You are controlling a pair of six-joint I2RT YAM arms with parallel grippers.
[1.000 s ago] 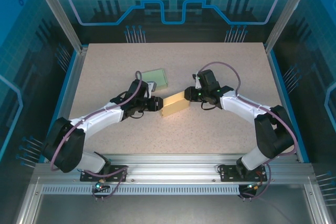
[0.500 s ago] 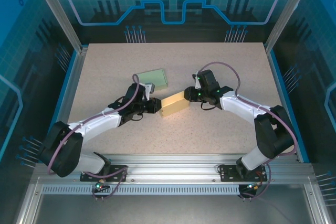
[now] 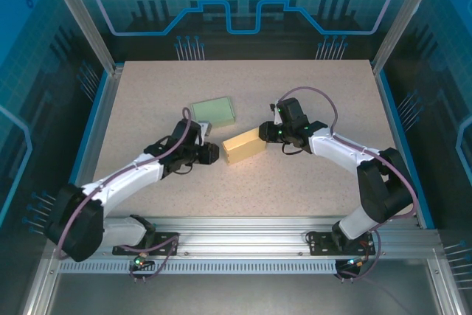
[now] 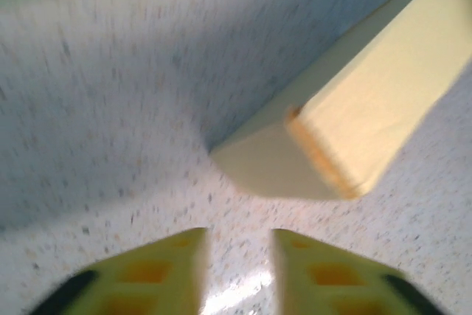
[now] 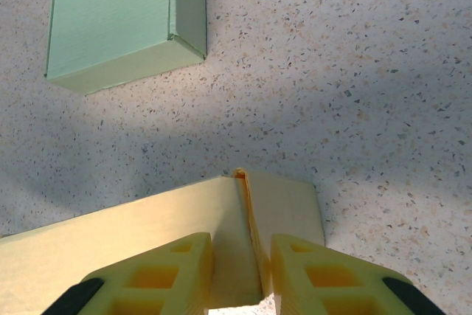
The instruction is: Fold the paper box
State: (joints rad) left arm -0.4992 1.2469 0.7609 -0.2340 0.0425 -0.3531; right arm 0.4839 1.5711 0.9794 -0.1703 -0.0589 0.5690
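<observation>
Paper box [image 3: 244, 147] lies near the middle of the table [image 3: 317, 182], a pale yellow one already close to its final shape. It looks light and thin-walled: stiff along its creases but easy to dent on the flat panels, and likely to slide on the smooth top if pushed from one side only. The ends and folded edges seem the safest places to grip.

The right gripper [image 3: 264, 132] has its fingers drawn narrow onto the box's right end, astride a raised fold there. The left gripper [image 3: 212, 153] stands slightly parted with nothing between its fingers.

A second ago the left gripper was pressed against the box's left end. It has since backed off toward the near left corner, leaving bare table between. A green box [image 3: 214, 111] sits behind, untouched.
</observation>
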